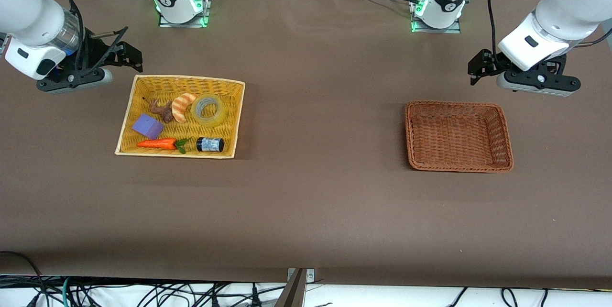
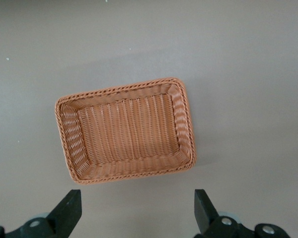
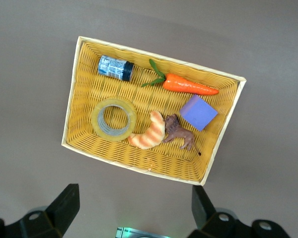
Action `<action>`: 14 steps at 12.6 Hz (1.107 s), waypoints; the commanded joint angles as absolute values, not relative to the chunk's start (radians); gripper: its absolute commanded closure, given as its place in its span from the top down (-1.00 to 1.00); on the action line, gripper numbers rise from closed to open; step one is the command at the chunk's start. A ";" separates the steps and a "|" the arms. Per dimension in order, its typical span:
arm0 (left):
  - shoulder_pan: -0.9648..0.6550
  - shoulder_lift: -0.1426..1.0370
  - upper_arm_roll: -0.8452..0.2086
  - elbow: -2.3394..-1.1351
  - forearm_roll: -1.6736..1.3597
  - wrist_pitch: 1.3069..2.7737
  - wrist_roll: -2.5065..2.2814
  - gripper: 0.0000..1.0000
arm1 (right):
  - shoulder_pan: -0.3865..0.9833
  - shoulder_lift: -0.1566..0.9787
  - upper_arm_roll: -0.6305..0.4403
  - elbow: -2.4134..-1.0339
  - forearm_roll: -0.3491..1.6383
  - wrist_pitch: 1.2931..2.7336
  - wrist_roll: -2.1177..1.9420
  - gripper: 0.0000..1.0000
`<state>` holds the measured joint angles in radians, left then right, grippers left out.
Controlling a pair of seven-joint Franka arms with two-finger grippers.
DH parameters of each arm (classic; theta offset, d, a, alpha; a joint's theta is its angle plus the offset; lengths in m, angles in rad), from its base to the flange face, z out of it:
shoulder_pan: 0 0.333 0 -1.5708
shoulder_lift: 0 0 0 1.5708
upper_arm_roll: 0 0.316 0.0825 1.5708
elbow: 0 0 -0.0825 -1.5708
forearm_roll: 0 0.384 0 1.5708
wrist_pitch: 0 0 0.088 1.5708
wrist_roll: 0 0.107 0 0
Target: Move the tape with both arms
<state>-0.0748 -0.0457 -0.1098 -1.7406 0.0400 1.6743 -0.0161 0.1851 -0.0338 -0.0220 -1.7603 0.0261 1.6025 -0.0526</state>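
We see the tape, a translucent yellowish roll with a grey core, lying flat in the yellow wicker basket toward the right arm's end of the tabletop. Within that basket it sits in the part farther from the front camera. Just beside it lies the striped orange croissant toy, which looks to be touching the roll's edge, and next to the croissant lies a small brown animal figure. Nearer the front camera than the tape lies a small black jar on its side, with a toy carrot beside it and a purple block by the carrot.

Our right claw hangs released above the tabletop just beside the yellow basket, holding nothing; in the right wrist view its two fingers stand wide apart with bare tabletop between them. Our left claw hangs above the tabletop beside the brown wicker basket toward the left arm's end, likewise released and holding nothing, its fingers spread wide in the left wrist view. The two baskets lie well apart, with bare brown tabletop between them.
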 commanded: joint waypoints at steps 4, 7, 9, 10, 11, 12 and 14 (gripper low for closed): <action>-0.083 -0.015 -0.110 -1.681 0.023 1.637 -0.023 1.00 | 0.181 -0.029 -0.011 -1.802 -0.008 1.629 -0.054 1.00; -0.083 -0.005 -0.110 -1.663 0.023 1.631 -0.023 1.00 | 0.181 -0.028 -0.012 -1.841 -0.009 1.684 -0.054 1.00; -0.089 -0.003 -0.110 -1.657 0.023 1.632 -0.028 1.00 | 0.181 -0.028 -0.011 -1.885 -0.009 1.738 -0.054 1.00; -0.089 -0.003 -0.110 -1.658 0.023 1.631 -0.028 1.00 | 0.181 -0.026 -0.011 -1.897 -0.011 1.756 -0.054 1.00; -0.089 -0.003 -0.110 -1.660 0.023 1.631 -0.028 1.00 | 0.181 -0.018 -0.011 -1.920 -0.011 1.790 -0.054 1.00; -0.090 -0.003 -0.110 -1.658 0.023 1.631 -0.028 1.00 | 0.181 -0.009 -0.011 -1.955 -0.011 1.843 -0.052 1.00; -0.091 -0.003 -0.110 -1.658 0.023 1.631 -0.028 1.00 | 0.183 0.018 -0.009 -2.050 -0.009 1.972 -0.051 1.00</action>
<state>-0.0880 -0.0189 -0.1098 -1.6948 0.0400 1.6571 -0.0187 0.1851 0.0076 -0.0174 -1.9667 0.0033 1.8721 -0.0526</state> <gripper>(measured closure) 0.000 0.000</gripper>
